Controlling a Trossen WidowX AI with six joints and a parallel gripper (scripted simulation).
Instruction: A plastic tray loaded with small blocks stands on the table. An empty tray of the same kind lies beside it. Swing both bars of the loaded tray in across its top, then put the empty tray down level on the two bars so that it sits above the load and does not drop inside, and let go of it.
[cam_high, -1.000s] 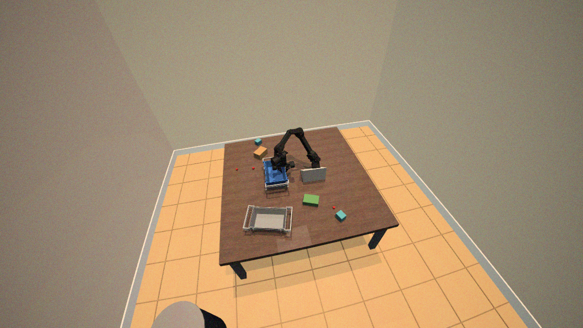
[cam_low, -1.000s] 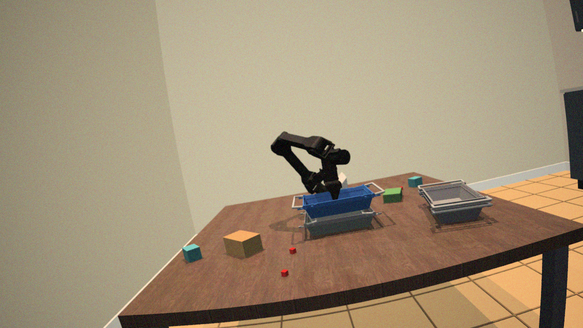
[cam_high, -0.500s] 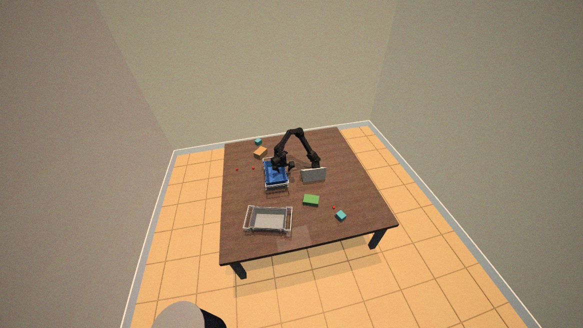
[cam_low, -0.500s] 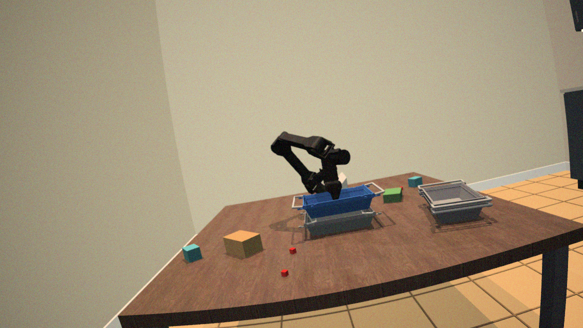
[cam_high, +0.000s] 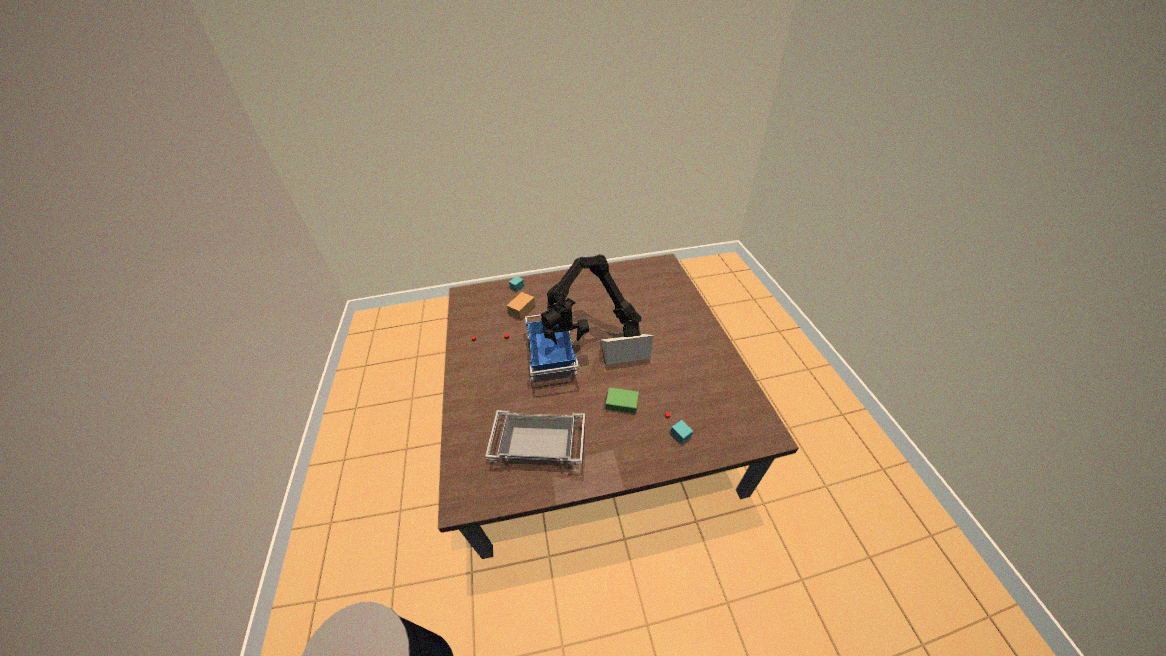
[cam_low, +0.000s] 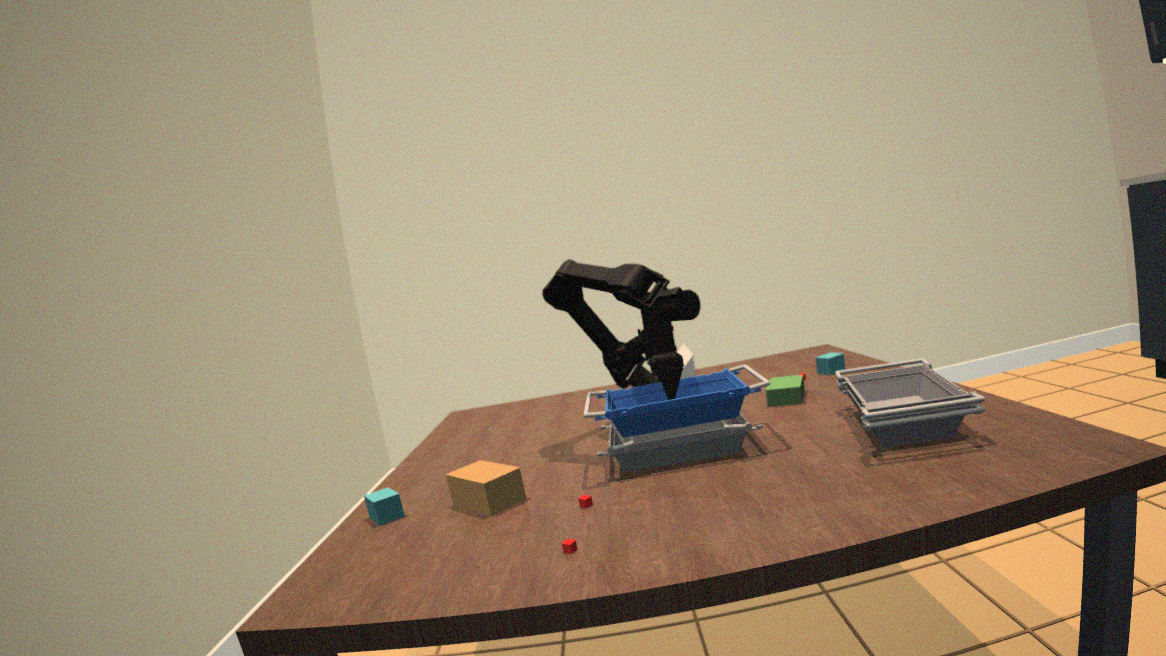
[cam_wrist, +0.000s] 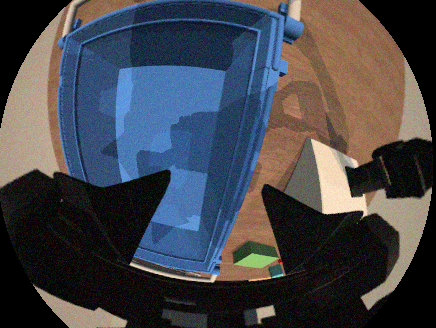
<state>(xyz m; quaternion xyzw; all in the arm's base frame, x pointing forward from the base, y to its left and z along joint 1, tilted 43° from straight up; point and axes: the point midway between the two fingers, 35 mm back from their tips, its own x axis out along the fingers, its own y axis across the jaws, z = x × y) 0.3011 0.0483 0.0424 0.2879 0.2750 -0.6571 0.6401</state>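
Nearing the finish, judging by the blue plastic tray (cam_high: 554, 367) (cam_low: 689, 416) (cam_wrist: 260, 115), apparently the empty one, and seeing it riding directly above a grey plastic tray (cam_low: 684, 452) on the desk (cam_high: 717, 399) (cam_low: 774, 505) (cam_wrist: 350, 65). Finding that stack left of another grey tray with pale bars (cam_high: 505, 436) (cam_low: 917, 424) in the exterior view. Seeing no drop inside, and so reading the bar-swinging and placing as probably done; not seeing the lower bars clearly enough to confirm them, but seeing the small blocks on the desk. Spreading the black end effector (cam_high: 566, 336) (cam_low: 662, 387) (cam_wrist: 218, 181) wide, pinching nothing, with one finger reaching over the blue cavity and the other hanging beyond its long side. Probably leaving only a careful withdrawal, avoiding nudging the rim.

Looking at the blue tray, noticing a deep rectangular body, sloping walls, ridged rim, thin white end bars (cam_high: 534, 318) (cam_low: 586, 403) (cam_wrist: 69, 16) projecting outward, and shadows crossing a bare floor. Appearing roughly level, sitting upright.
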